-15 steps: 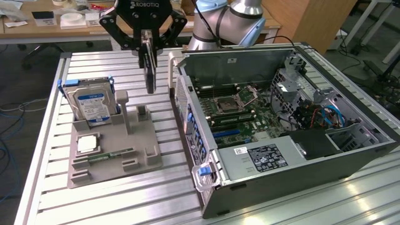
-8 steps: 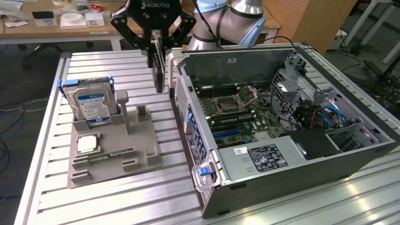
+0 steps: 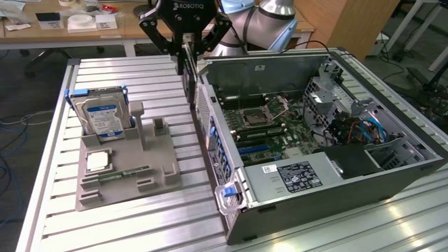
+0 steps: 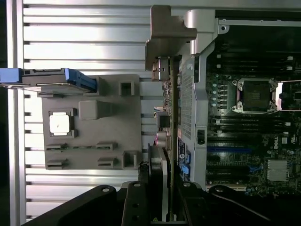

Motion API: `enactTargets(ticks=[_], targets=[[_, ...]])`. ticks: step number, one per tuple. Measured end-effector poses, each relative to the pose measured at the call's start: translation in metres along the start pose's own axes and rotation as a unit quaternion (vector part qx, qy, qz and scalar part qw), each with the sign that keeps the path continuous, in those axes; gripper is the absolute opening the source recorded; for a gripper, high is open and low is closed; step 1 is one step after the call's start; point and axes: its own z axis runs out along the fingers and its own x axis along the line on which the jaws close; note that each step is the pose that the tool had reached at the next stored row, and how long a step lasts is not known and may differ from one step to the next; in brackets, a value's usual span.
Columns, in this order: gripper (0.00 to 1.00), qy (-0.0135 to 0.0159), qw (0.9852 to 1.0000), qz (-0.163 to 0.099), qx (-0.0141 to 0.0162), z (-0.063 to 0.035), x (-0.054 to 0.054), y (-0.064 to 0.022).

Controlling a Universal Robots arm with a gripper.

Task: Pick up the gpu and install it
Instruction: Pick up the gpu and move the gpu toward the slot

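Exterior view: a black gripper on a grey robot arm hangs over a slatted metal table, between a grey tray and an open computer case.
Gripper state: jaws drawn in to a narrow gap and clamped on the upper end of the gpu, which is all it holds.
Gpu position: hanging upright and edge-on below the fingers, in the air, just beside the case's outer wall on the tray side. It is not yet seated in the case. Whether it touches the wall cannot be told.
Wrist view: the card runs away from the camera as a thin edge, with its silver bracket at the far end, tray on one side and case on the other.
Tray: a hard drive in a blue frame stands upright at the far end. A square silver chip lies flat nearer the camera, with a thin green memory stick beside it.
Case: lying on its side, open face up. The motherboard shows a square socket and blue slots. A labelled power supply sits at the near end.
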Motion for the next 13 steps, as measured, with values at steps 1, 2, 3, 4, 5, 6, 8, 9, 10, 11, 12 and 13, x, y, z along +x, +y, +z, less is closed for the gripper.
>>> enactTargets(ticks=[1,2,3,4,5,6,8,9,10,11,12,13], targets=[[0.28,0.0,1.0,0.0,0.0,0.0,-0.002,0.0],[0.28,0.0,1.0,0.0,0.0,0.0,-0.004,0.0],[0.28,0.0,1.0,0.0,0.0,0.0,-0.006,0.0],[0.28,0.0,1.0,0.0,0.0,0.0,-0.008,0.0001],[0.28,0.0,1.0,0.0,0.0,-0.0001,-0.01,0.0001],[0.28,0.0,1.0,0.0,0.0,-0.0001,-0.012,0.0001],[0.28,0.0001,1.0,0.0,0.0001,-0.0002,-0.016,0.0001],[0.28,0.0,1.0,0.0,0.0001,-0.0002,-0.019,0.0001],[0.28,0.0,1.0,0.0,0.0,-0.0001,-0.021,0.0001],[0.28,0.0,1.0,0.0,0.0,-0.0001,-0.023,0.0001],[0.28,0.0,1.0,0.0,0.0,-0.0002,-0.025,0.0002],[0.28,0.0,1.0,0.0,0.0,-0.0001,-0.027,0.0002]])
